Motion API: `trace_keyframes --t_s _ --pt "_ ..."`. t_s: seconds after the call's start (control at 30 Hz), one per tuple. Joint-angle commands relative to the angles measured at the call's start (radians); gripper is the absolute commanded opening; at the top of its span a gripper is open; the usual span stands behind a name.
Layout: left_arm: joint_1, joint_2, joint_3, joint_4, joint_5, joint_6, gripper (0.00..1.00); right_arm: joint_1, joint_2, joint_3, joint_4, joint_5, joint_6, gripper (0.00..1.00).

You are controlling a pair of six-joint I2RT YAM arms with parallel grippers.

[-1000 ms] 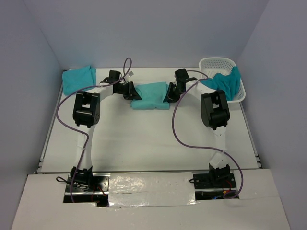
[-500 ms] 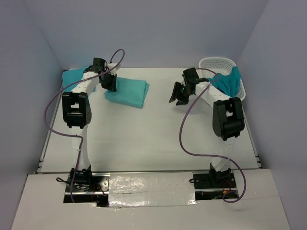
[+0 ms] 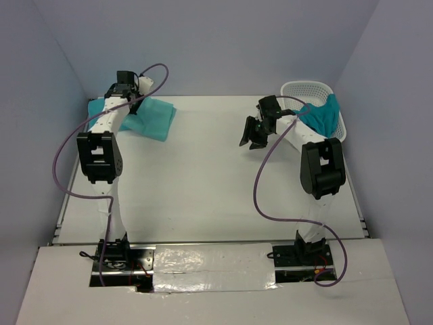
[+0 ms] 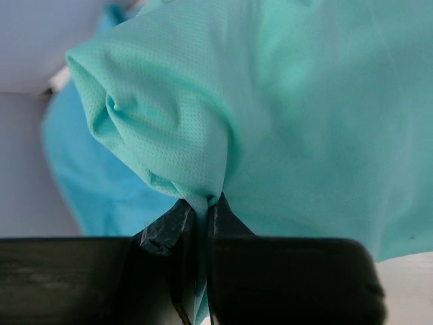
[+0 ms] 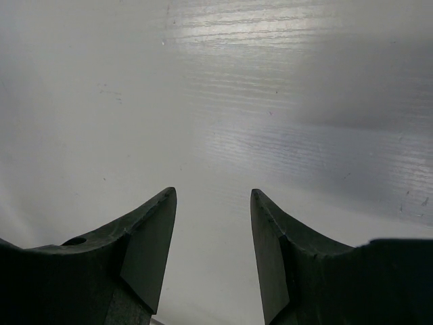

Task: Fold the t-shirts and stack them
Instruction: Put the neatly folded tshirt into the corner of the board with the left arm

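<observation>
A second ago both arms had the folded shirt (image 3: 154, 119) between them in the middle of the far side of the table (image 3: 203, 183). Now it has travelled to the far left corner, dragged there by the left arm alone. The right arm has let go and pulled back toward its own side, and it has barely shifted over the last half second.

The left gripper (image 4: 201, 203) is pinched tight on a small fold at the edge of that shirt. The cloth bunches into a rounded lump just above the fingertips and spreads away beyond them. From above, the shirt lies at an angle, trailing out to the right of the gripper. Its left edge meets or overlaps a bluer shirt (image 3: 95, 107) that lies in the same corner. The wrist camera shows that darker cloth behind the lighter one.

The right gripper (image 5: 212, 196) hangs over bare table with its jaws apart and nothing between them, well away from the folded shirt. Just to its right stands the white basket (image 3: 304, 86), with another shirt (image 3: 325, 115) lying inside it.
</observation>
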Motion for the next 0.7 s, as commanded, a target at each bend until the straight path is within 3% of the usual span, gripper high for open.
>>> trace_keyframes --t_s 0.0,0.27,0.33,0.53,0.63,0.67 --pt "0.046 -0.117 0.012 0.134 -0.092 0.048 0.00 0.004 -0.017 0.039 -0.017 0.021 -0.027 0.56" --pt "0.180 -0.112 -0.002 0.265 -0.076 -0.018 0.00 0.004 -0.011 0.036 -0.032 0.033 -0.037 0.56" --pt "0.212 -0.090 0.076 0.212 0.001 -0.051 0.00 0.004 -0.004 0.036 -0.039 0.039 -0.040 0.56" --pt "0.287 -0.027 0.050 0.164 0.108 -0.035 0.00 0.008 0.009 0.065 -0.062 0.036 -0.047 0.56" --pt "0.312 0.036 0.082 0.153 0.084 -0.044 0.00 0.016 0.026 0.109 -0.094 0.041 -0.061 0.56" --pt "0.324 0.055 0.129 0.133 0.078 -0.050 0.06 0.021 0.037 0.132 -0.111 0.042 -0.067 0.56"
